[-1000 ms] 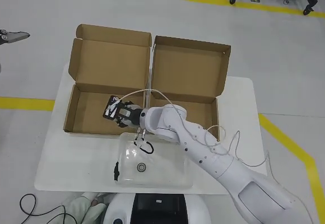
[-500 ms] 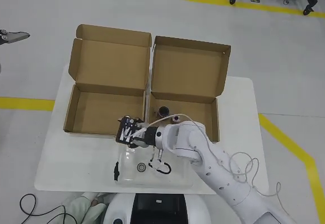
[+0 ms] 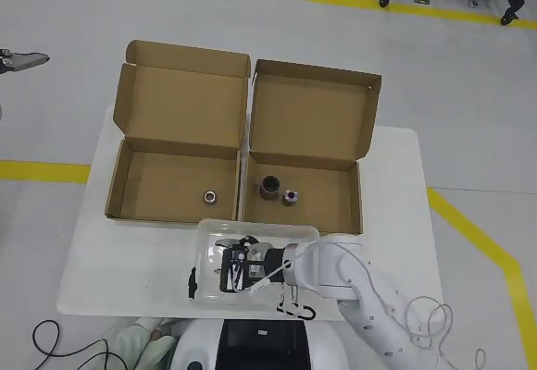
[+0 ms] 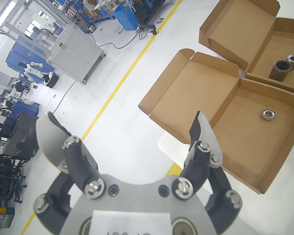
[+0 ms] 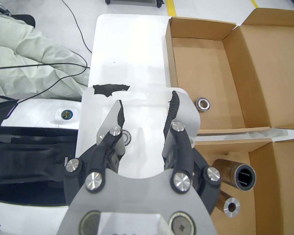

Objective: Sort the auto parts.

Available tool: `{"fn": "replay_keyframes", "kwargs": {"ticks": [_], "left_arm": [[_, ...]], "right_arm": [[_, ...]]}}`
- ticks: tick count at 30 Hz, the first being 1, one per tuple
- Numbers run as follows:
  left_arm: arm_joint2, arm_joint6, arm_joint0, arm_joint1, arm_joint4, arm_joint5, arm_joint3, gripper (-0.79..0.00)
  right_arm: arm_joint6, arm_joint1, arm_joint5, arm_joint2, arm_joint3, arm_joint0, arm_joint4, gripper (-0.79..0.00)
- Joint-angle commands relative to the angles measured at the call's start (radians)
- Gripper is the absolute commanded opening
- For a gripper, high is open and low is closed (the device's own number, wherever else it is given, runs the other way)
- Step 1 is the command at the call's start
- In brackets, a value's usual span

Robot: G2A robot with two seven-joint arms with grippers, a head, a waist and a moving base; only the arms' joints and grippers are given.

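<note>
Cardboard left box (image 3: 157, 180): bearing (image 3: 210, 196); right box (image 3: 329, 194): cylinders (image 3: 270, 187); tray (image 3: 259, 228): ring (image 5: 126, 137); left claw (image 4: 123, 121), right claw (image 5: 147, 101) gape empty.

Left box (image 3: 157, 180): lots of room round one ring (image 3: 210, 196). Right box (image 3: 329, 190): tube (image 3: 269, 187) & small part (image 3: 292, 195) sit nr the left box, room on the far side. Both tops open.

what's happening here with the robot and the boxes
A robot is sorting metal parts from a clear tray into two cardboard boxes. Its right tool hangs open over the tray, near a loose ring lying in it. The left box holds a second ring; the right box holds a dark cylinder and a small sleeve. The left tool is open, off beside the table.
</note>
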Motion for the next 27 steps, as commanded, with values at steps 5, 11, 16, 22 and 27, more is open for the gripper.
{"fn": "replay_keyframes", "kwargs": {"ticks": [5,11,16,22,27], "left_arm": [[0.000,0.000,0.000,0.000,0.000,0.000,0.000,0.000],[0.000,0.000,0.000,0.000,0.000,0.000,0.000,0.000],[0.000,0.000,0.000,0.000,0.000,0.000,0.000,0.000],[0.000,0.000,0.000,0.000,0.000,0.000,0.000,0.000],[0.000,0.000,0.000,0.000,0.000,0.000,0.000,0.000]], "right_arm": [[-0.022,0.010,-0.028,-0.038,0.059,0.000,-0.076,-0.449],[-0.071,0.013,-0.037,-0.085,0.133,0.027,-0.163,-0.440],[-0.103,0.012,-0.020,-0.116,0.196,0.056,-0.207,-0.409],[-0.104,0.007,-0.006,-0.156,0.245,0.091,-0.242,-0.400],[-0.078,0.001,0.012,-0.191,0.275,0.111,-0.263,-0.400]]}}
